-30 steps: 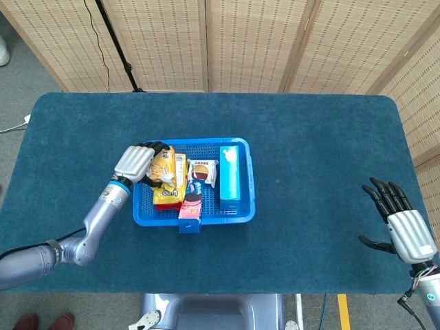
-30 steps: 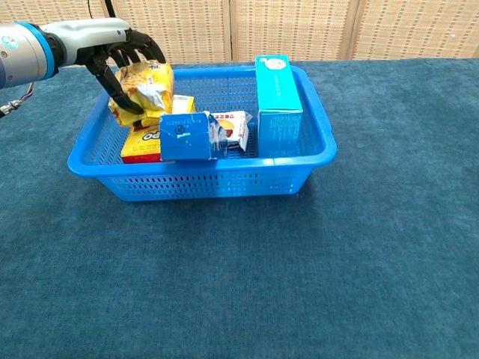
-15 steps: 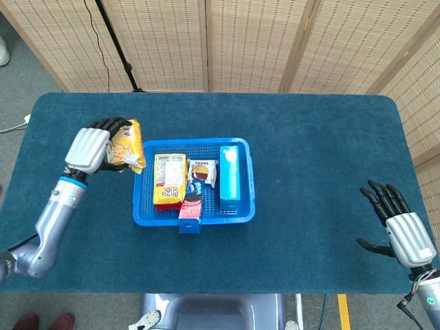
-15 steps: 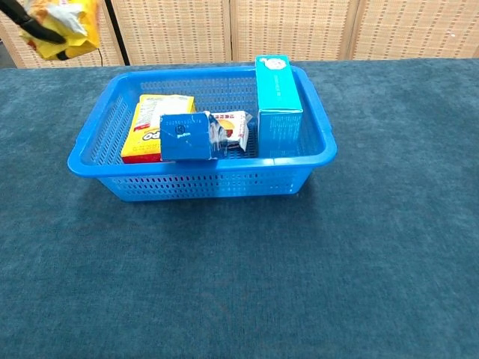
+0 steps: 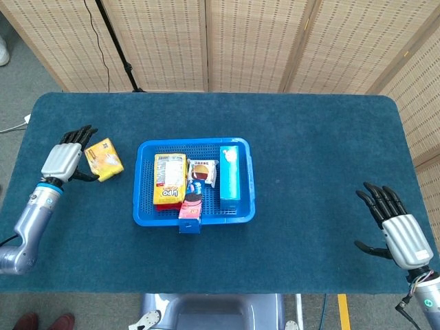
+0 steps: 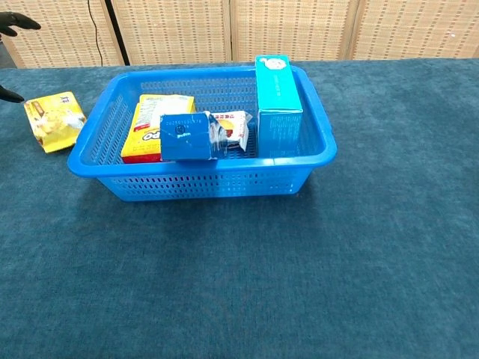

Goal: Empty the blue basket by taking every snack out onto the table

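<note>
A rectangular blue plastic basket [image 5: 146,216] with perforated walls sits near the middle of the dark teal felt-covered tabletop [image 5: 309,151]. Just left of it, outside the rim, a small yellow crinkled snack bag [image 5: 104,159] lies flat on the cloth. The left hand [image 5: 63,160] is right beside that bag on its far-left side, fingers spread apart and holding nothing; its dark fingertips reach around the bag's edge, and from the head view I cannot tell whether they touch it. In the chest view only a few black fingertips show at the upper left corner, above the bag and apart from it.

4 snacks are in the basket: a flat yellow and red packet [image 5: 169,181] along the left side, a small white wrapped cake with a round picture [image 5: 203,172] in the middle, a blue and pink packet [image 5: 190,203] propped against the near wall, and a tall light blue carton [image 5: 229,172] standing on edge along the right wall.

The right hand [image 5: 399,232] hovers far off at the tabletop's near right corner, fingers fanned open and empty, well apart from the basket.
</note>
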Controlling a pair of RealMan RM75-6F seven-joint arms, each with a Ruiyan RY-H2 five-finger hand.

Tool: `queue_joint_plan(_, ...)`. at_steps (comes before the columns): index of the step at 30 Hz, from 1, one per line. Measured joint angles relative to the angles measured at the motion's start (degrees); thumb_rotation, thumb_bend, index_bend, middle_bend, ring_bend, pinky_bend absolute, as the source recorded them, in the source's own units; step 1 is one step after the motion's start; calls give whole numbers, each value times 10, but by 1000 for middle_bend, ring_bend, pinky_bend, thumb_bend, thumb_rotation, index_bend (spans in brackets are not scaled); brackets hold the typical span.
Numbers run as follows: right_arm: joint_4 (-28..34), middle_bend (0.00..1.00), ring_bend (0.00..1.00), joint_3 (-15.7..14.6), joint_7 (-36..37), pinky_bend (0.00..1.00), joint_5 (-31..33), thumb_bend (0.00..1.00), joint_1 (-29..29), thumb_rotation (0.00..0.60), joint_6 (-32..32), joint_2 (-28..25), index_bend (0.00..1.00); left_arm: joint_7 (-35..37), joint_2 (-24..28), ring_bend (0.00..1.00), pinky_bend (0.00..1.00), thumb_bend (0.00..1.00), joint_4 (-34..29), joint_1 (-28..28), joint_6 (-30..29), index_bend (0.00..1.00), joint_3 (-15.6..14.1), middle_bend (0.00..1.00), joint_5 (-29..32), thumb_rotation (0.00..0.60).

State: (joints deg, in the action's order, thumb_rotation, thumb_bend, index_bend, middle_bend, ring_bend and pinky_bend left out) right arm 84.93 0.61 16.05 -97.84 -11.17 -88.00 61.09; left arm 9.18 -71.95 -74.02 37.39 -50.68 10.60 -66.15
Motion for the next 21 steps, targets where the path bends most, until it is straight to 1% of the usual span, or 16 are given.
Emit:
queue_joint_plan(4,2,0,0,1,0,0,2,0,-1,600,2,0,0,37,7,0,0,40,-12,-9,-28,0,-9,0,-64,600)
queue_joint_plan(8,3,0,0,0,0,0,1,0,-1,600,2,-1,0,65,21,0,0,38,-49,-20,-72,0,-27,0,-141,600)
queue_joint_plan(11,4,0,0,0,3,0,1,0,0,600,2,-3,0,76,25,0,0,33,-83,-29,-108,0,-54,0,-216,600)
queue_joint_plan(13,5,0,0,-1,4,0,1,0,0,600,2,-4,0,75,22,0,0,32,-106,-34,-131,0,-77,0,-275,600)
queue_joint_plan(15,5,0,0,-1,4,0,0,0,0,600,1,-4,0,71,12,0,0,32,-126,-38,-153,0,-101,0,-329,600)
queue_joint_plan(17,6,0,0,-1,4,0,-1,0,0,600,2,-4,0,64,-5,0,0,32,-138,-40,-166,0,-116,0,-359,600)
queue_joint_plan(19,6,0,0,-1,4,0,-1,0,-1,600,2,-4,0,58,-31,0,0,32,-143,-40,-173,0,-123,0,-371,600)
queue_joint_plan(21,5,0,0,-1,4,0,0,0,-1,600,3,-4,0,54,-58,0,0,32,-144,-39,-179,0,-123,0,-373,600)
